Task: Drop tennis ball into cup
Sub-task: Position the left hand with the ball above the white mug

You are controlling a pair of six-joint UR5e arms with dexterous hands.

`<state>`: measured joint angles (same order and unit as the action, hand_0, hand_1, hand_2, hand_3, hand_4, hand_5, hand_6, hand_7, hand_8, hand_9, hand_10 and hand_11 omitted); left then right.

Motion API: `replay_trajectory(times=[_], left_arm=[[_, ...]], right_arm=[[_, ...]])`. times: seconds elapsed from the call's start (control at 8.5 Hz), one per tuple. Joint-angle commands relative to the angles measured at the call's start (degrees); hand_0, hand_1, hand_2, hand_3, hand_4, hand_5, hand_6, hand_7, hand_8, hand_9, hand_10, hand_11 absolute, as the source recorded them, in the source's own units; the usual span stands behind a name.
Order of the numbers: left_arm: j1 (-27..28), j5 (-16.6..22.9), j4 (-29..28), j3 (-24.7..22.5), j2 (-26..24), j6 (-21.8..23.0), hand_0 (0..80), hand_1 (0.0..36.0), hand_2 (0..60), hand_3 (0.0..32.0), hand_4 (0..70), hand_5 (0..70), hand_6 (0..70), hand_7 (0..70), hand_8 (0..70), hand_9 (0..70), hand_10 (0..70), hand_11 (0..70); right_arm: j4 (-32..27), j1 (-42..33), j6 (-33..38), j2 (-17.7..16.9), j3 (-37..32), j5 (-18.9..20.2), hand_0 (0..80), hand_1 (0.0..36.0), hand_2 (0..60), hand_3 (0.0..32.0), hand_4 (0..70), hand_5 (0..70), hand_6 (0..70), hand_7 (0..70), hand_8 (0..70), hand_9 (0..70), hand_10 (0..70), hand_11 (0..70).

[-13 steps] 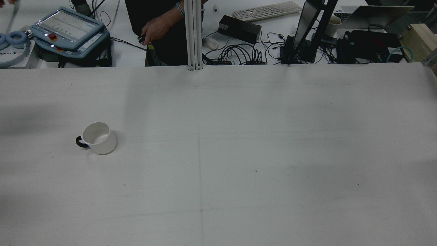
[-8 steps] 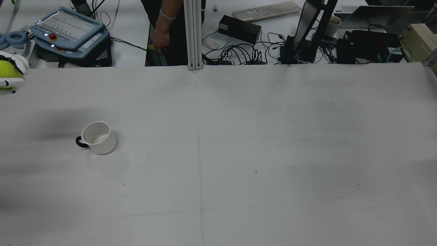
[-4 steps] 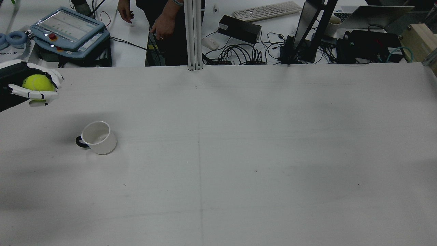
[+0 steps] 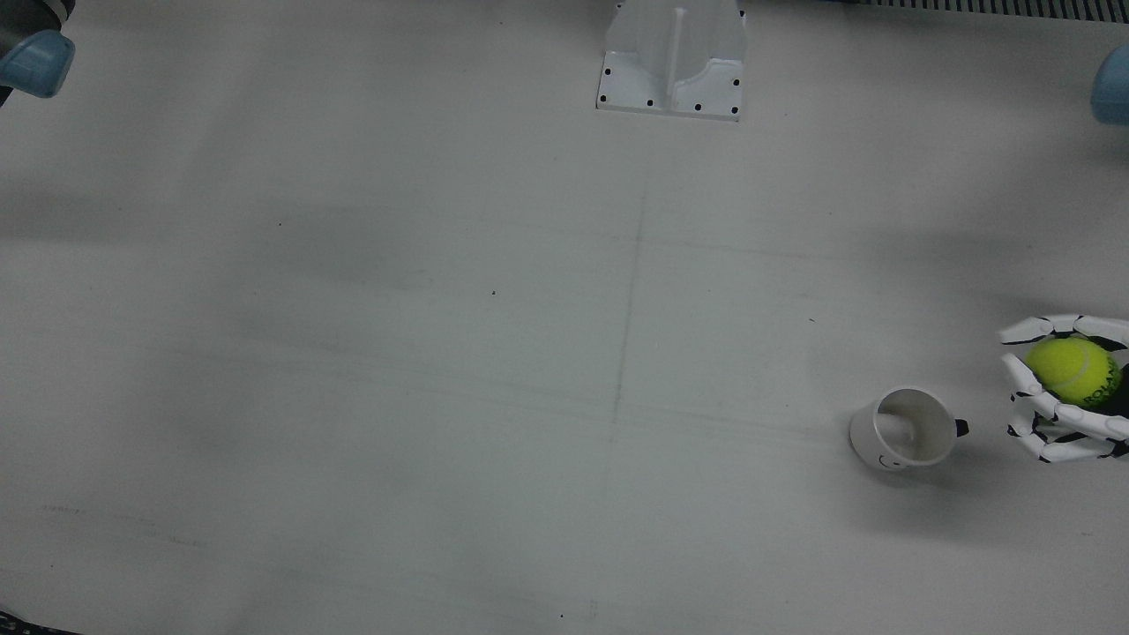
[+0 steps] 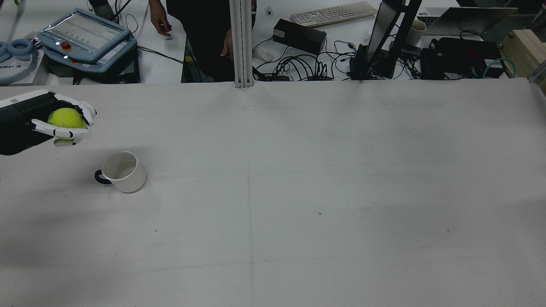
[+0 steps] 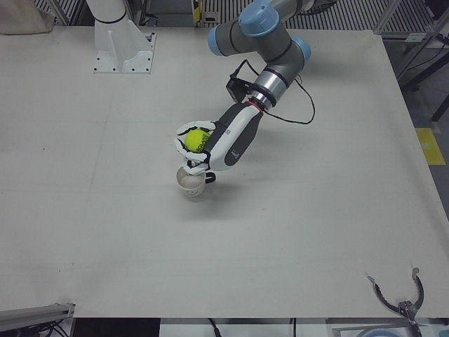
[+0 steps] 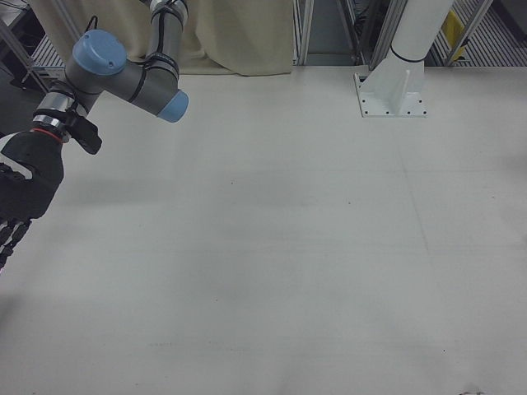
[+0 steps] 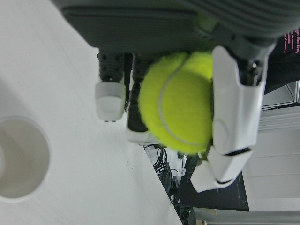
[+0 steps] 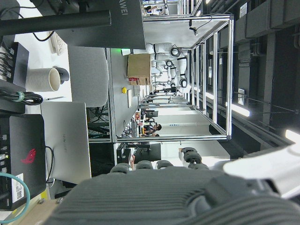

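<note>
Left hand [image 5: 64, 123], as we see it in the rear view, cradles the tennis ball [image 5: 66, 118] with its white fingers [image 5: 72, 134] curled around it, above the table [image 5: 298, 192]. We find the cup [image 5: 123, 171] upright on the table, just beside the hand and nearer the robot, its black handle [image 5: 100, 177] pointing toward the left edge of that view. From the front view we note the ball [image 4: 1073, 371] enclosed by the hand [image 4: 1063, 388] close beside the cup [image 4: 904, 429], not over its mouth. Our left-front view shows the hand [image 6: 203, 149] raised above the cup [image 6: 189, 182]. We see the right hand [image 7: 20, 193] at the edge of the right-front view; we cannot tell whether its fingers are spread or closed.
</note>
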<state>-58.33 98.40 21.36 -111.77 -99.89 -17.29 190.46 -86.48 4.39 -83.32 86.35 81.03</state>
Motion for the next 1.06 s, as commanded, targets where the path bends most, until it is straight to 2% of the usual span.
replay_trajectory(times=[0.0,0.47,0.59,0.71,0.82,0.94], left_arm=[[2.42,-0.05,0.0,-0.12,0.05,-0.02,57.7,36.0,60.0,0.0,70.0,24.6,35.7,70.0,70.0,70.0,70.0,70.0],[2.52,-0.13,0.35,1.19,-0.56,-0.02,60.3,36.0,60.0,0.0,70.0,24.2,34.9,70.0,69.6,70.0,70.0,70.0],[2.52,-0.05,0.35,1.2,-0.48,-0.02,62.6,36.0,60.0,0.0,70.0,23.9,34.3,70.0,66.7,70.0,70.0,70.0],[2.52,-0.05,0.35,1.11,-0.48,0.07,69.6,36.0,60.0,0.0,67.4,22.7,30.9,70.0,59.7,70.0,70.0,70.0],[2.52,0.04,0.35,1.02,-0.48,0.07,79.7,36.0,60.0,0.0,53.7,19.4,21.9,53.4,42.2,61.6,49.1,70.0],[2.52,0.13,-1.48,1.2,-0.39,0.15,80.0,36.0,50.9,0.0,28.9,14.1,9.6,18.0,13.2,20.4,14.9,25.6]], right_arm=[[0.0,0.0,0.0,0.0,-0.04,0.0,0.0,0.0,0.0,0.0,0.0,0.0,0.0,0.0,0.0,0.0,0.0,0.0],[0.0,0.0,0.0,0.0,-0.04,0.0,0.0,0.0,0.0,0.0,0.0,0.0,0.0,0.0,0.0,0.0,0.0,0.0],[0.0,0.0,0.0,0.0,-0.04,0.0,0.0,0.0,0.0,0.0,0.0,0.0,0.0,0.0,0.0,0.0,0.0,0.0],[0.0,0.0,0.0,0.0,-0.04,0.0,0.0,0.0,0.0,0.0,0.0,0.0,0.0,0.0,0.0,0.0,0.0,0.0],[0.0,0.0,-0.09,0.0,-0.04,0.0,0.0,0.0,0.0,0.0,0.0,0.0,0.0,0.0,0.0,0.0,0.0,0.0],[0.0,0.0,0.0,0.0,-0.04,0.0,0.0,0.0,0.0,0.0,0.0,0.0,0.0,0.0,0.0,0.0,0.0,0.0]])
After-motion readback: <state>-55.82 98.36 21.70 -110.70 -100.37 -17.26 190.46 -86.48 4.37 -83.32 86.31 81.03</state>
